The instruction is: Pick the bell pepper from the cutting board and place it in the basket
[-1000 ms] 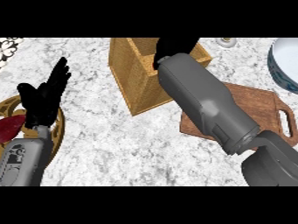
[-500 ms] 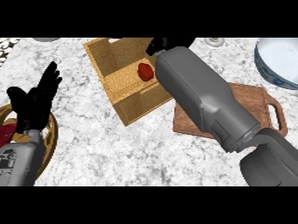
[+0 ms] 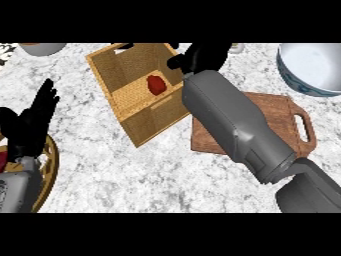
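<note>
The red bell pepper (image 3: 156, 84) lies on the floor of the woven basket (image 3: 132, 117), which stands at the counter's far middle. My right hand (image 3: 203, 56) hovers over the basket's far right rim, fingers relaxed and holding nothing, a short way from the pepper. Its grey forearm crosses the brown cutting board (image 3: 280, 110), which has nothing showing on its visible part; the arm hides the board's left side. At the left, my left hand (image 3: 30, 125) rests open with fingers up.
A white and blue bowl (image 3: 322, 67) stands at the far right beside the board's handle (image 3: 304, 129). A gold-rimmed plate (image 3: 49, 167) with something red on it sits at the lower left under my left arm. Another bowl (image 3: 43, 48) shows at the far left.
The pepper, already in plain view a second ago, still lies uncovered in the basket. My right hand has drawn off to the right of it. The left hand has stayed in place.
</note>
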Tool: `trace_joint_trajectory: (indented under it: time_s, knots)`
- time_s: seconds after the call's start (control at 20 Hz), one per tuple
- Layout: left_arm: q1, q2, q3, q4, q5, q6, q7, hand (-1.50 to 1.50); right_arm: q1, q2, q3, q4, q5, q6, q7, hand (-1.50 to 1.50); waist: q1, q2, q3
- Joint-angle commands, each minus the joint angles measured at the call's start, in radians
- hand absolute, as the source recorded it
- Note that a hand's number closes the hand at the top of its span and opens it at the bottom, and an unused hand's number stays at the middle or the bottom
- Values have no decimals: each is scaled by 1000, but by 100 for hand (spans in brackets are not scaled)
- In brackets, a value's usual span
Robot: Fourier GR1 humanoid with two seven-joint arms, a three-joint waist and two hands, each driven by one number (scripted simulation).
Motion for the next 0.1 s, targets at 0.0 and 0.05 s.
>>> trace_joint_trajectory:
  time_s: [0.0,0.05]
  knots:
    - [23,-6,-6,-14,0,-3,-9,0,81,8,47,-102,14,-169,194,-150,-1,-8,-1]
    - [6,5,20,-2,12,3,4,0,101,8,60,-133,23,-167,184,-150,-20,-9,0]
